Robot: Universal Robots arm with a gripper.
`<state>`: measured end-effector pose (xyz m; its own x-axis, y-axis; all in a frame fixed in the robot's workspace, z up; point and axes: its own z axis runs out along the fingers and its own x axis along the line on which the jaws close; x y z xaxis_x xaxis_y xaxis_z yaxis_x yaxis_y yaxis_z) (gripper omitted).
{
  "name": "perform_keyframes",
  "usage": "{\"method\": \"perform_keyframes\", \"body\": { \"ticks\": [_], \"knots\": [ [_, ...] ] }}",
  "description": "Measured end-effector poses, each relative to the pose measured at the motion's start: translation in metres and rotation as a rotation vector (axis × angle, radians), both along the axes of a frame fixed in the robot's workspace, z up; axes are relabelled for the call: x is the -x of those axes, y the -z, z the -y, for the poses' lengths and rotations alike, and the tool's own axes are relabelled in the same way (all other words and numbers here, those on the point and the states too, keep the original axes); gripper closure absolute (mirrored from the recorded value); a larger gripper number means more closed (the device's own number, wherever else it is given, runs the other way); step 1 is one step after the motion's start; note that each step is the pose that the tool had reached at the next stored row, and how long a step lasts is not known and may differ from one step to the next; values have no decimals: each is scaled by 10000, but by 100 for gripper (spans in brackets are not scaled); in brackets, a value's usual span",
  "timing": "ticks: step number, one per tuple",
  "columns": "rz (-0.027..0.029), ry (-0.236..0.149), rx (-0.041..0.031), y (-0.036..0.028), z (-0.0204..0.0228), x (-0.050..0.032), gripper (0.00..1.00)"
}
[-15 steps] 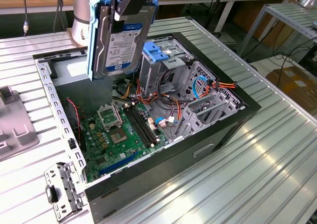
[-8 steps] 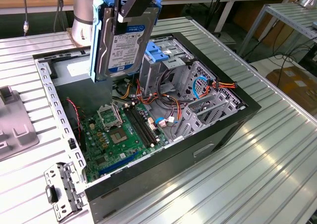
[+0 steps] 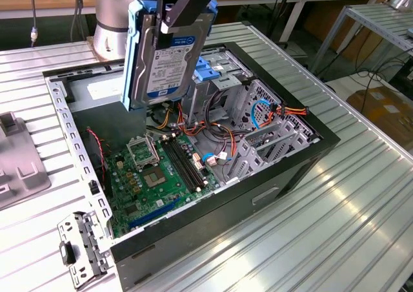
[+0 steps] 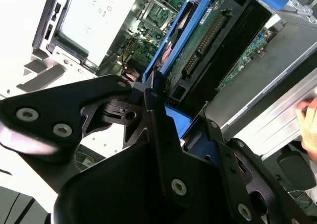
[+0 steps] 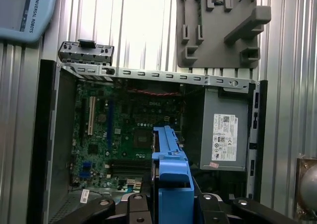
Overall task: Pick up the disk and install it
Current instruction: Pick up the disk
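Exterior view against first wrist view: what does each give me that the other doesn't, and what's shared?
Exterior view: the disk held upright in the shut hand above the open case, label facing out, and orange cables. First wrist view: the white sticker on the power supply. Both: the green motherboard and the disk's blue rails.

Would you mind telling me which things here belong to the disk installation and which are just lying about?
Belonging to the job: the disk; the gripper, shut on it; the open computer case beneath.
Just lying about: the grey moulded tray; the loose metal bracket beside the case.
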<state>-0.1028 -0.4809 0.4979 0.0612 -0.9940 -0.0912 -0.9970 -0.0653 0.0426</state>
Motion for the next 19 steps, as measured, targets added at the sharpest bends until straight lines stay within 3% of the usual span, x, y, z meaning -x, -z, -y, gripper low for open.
{"method": "perform_keyframes", "body": {
  "ticks": [8,19],
  "knots": [
    [0,0,0,2,103,-37,63],
    [0,0,0,4,187,-76,63]
  ]
}}
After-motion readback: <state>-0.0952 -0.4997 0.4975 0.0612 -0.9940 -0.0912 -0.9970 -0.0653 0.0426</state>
